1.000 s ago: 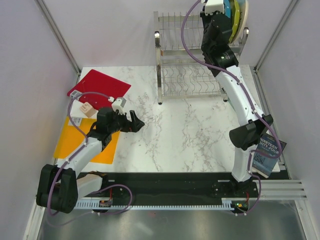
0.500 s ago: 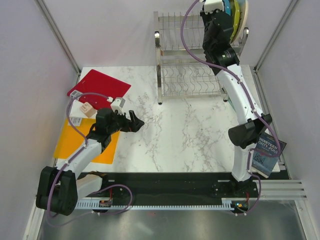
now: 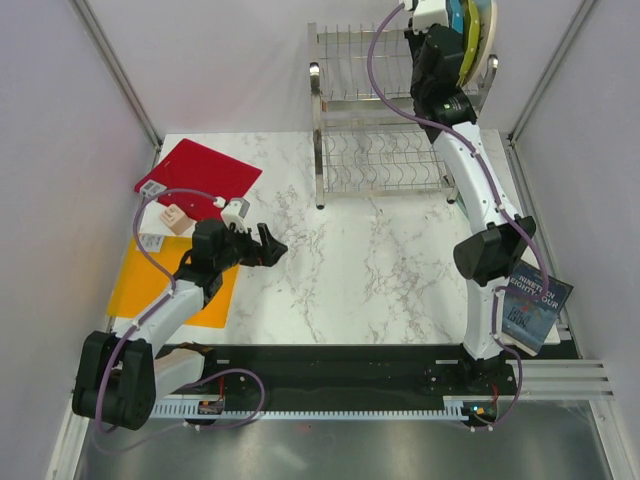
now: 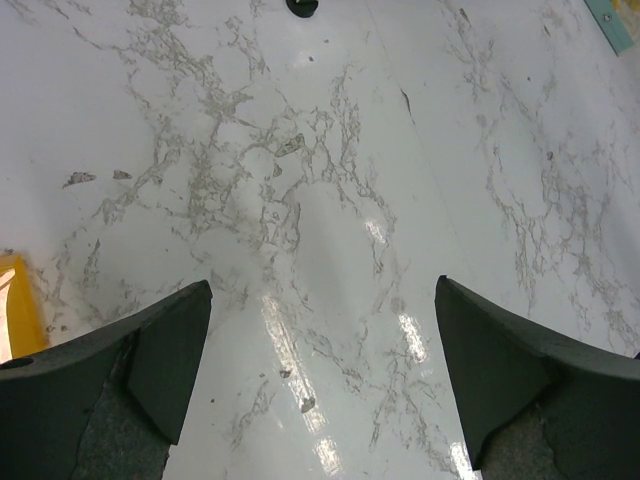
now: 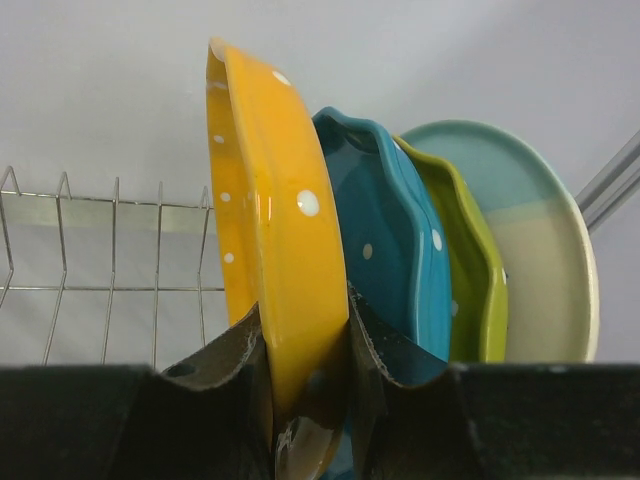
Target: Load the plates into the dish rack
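My right gripper is shut on the rim of the orange white-dotted plate and holds it upright at the top tier of the steel dish rack. Beside it on the right stand the blue plate, the lime-green plate and the cream-and-light-blue plate, all on edge. In the top view the arm hides the orange plate; the blue plate, the green plate and the cream plate show. My left gripper is open and empty, low over the marble.
A red square board and an orange mat lie at the left, with a small cream object between them. A book lies at the right edge. The rack's lower tier holds nothing. Rack wires show left of the orange plate.
My right gripper has moved a little lower at the rack's top tier, still holding the orange plate. My left arm has stayed where it was.
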Robot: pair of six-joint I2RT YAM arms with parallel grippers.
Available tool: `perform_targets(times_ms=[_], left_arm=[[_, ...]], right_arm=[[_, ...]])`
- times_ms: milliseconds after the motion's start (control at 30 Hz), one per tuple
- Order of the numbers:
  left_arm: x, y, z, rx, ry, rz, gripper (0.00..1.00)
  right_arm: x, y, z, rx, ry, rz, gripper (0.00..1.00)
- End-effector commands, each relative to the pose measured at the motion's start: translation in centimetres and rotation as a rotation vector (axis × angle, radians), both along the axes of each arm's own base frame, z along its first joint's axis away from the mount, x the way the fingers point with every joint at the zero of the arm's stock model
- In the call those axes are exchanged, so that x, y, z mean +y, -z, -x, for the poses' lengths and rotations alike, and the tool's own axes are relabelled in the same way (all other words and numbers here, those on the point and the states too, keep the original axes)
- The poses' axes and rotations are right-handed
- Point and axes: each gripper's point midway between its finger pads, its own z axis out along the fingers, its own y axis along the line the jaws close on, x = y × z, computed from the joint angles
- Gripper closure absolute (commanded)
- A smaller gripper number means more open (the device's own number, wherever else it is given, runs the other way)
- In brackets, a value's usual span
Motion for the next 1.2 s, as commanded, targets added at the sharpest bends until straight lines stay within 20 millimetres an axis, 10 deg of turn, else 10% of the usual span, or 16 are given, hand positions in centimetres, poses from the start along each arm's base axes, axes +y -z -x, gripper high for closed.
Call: perform_targets(times_ms=[0,300,833,1167], left_arm=[[-0.1,-0.5,-0.7,-0.032,0.006,0.004,0.0],[-0.3,-0.5,-0.7,-0.021,0.01,0.012,0.0],[-0.4,-0.3,-0.5,-0.021,0.008,0.027,0.0],[-0.5,-0.6,-0.5,-0.025,0.011,0.036,0.0]], right_arm=[[-2.7,-4.7,0.9,-0.144,0.038,-0.053,1.0],[-2.8,-2.3,1.4,-0.066,0.066,-0.157,1.0],[-4.8,-5.9,5.7,-0.114,0.182,-0.059,1.0],[-4.8,-4.4,4.9,-0.078,0.193,-0.016,1.0]])
